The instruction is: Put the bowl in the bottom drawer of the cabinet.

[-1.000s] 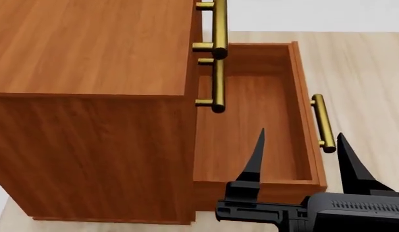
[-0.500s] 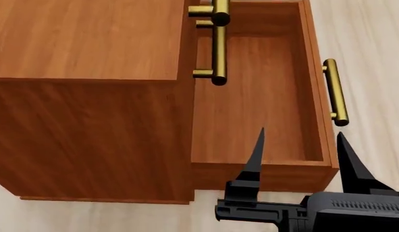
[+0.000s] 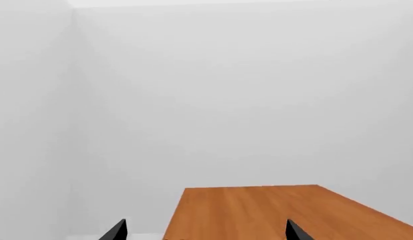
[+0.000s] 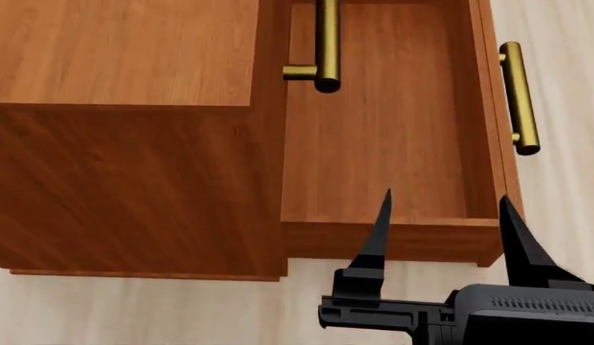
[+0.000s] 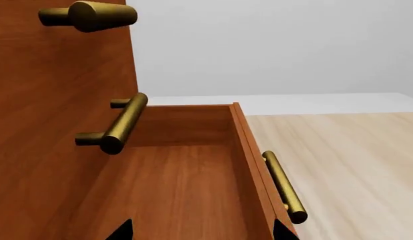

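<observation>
A pale wood-grain floor (image 4: pixel 134 309) is lying under everything in the head view, its planks showing again in the right wrist view (image 5: pixel 346 165), running back toward a plain white wall (image 5: pixel 273 45). A low white skirting strip (image 5: pixel 313 104) is sitting where floor and wall meet. In the left wrist view, bare white walls (image 3: pixel 226 100) are meeting at a corner

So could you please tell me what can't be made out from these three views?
- The bowl: in no view.
- Cabinet upper drawers: cut off by the head view's top edge.
- Left gripper: only fingertips show, the left wrist view's edge cuts the rest.
- Bottom drawer near end: below the right wrist view's edge.
</observation>
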Robot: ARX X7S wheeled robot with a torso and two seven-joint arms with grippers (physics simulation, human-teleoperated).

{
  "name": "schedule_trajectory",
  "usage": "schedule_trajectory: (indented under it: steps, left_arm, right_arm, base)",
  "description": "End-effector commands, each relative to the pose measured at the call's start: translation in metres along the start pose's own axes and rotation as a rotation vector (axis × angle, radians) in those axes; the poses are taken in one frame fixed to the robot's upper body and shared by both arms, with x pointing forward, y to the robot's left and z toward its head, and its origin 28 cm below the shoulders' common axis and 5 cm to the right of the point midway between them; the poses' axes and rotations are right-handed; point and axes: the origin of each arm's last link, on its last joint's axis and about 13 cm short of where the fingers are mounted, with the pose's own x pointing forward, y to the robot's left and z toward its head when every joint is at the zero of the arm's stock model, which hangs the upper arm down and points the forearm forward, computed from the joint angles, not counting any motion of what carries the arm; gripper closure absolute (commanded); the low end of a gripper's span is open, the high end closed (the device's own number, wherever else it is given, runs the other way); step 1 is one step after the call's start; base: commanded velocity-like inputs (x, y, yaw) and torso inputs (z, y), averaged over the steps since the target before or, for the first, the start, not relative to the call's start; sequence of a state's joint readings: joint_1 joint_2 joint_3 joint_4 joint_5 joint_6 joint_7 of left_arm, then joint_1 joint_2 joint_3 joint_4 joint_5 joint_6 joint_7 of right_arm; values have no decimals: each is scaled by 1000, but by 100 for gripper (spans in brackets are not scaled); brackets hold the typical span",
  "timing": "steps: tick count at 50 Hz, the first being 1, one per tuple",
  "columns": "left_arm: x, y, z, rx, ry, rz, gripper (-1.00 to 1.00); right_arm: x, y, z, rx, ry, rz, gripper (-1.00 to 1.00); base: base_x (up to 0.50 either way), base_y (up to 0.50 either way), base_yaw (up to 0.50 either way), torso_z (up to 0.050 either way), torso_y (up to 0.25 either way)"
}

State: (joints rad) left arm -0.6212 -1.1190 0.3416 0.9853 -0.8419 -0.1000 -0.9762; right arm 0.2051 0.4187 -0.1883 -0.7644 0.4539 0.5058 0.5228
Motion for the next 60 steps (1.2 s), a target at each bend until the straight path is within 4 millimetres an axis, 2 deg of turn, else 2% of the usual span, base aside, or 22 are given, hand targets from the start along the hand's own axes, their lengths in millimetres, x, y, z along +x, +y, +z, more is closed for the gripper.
schedule_trajectory:
  steps: [1,10,20,29,43,52,60]
  left_arm:
    - [0,2,-5,-3,-3,4,-100]
    - [0,3,-9,-2,1,2,-100]
    - [-1,1,-6,2,2,1,-100]
    - [-2,-1,1,2,0,2,-100]
    - [0,-3,6,3,-1,-2,-100]
    - [2,-4,4,0,-1,-9,-100]
    - [2,-4,3,-3,0,-11,-100]
  right_arm:
    - [0,0,0,1,-2,-1,-100]
    - [-2,-2,1,-8,-1,-5,-100]
    - [-8,-8,19,-46,-16,-36,-100]
    - [-13,-21,46,-119,-19,-104,-100]
    - [-15,-44,65,-183,80,-203,-100]
    - [-21,-62,86,-190,141,-277,-100]
    - [-28,-76,94,-189,210,-308,-100]
  base:
    - [0,0,0,0,0]
    - [0,0,0,0,0]
    - [0,0,0,0,0]
    - [0,0,0,0,0]
    - [0,0,0,0,0]
    - [0,0,0,0,0]
    - [0,0,0,0,0]
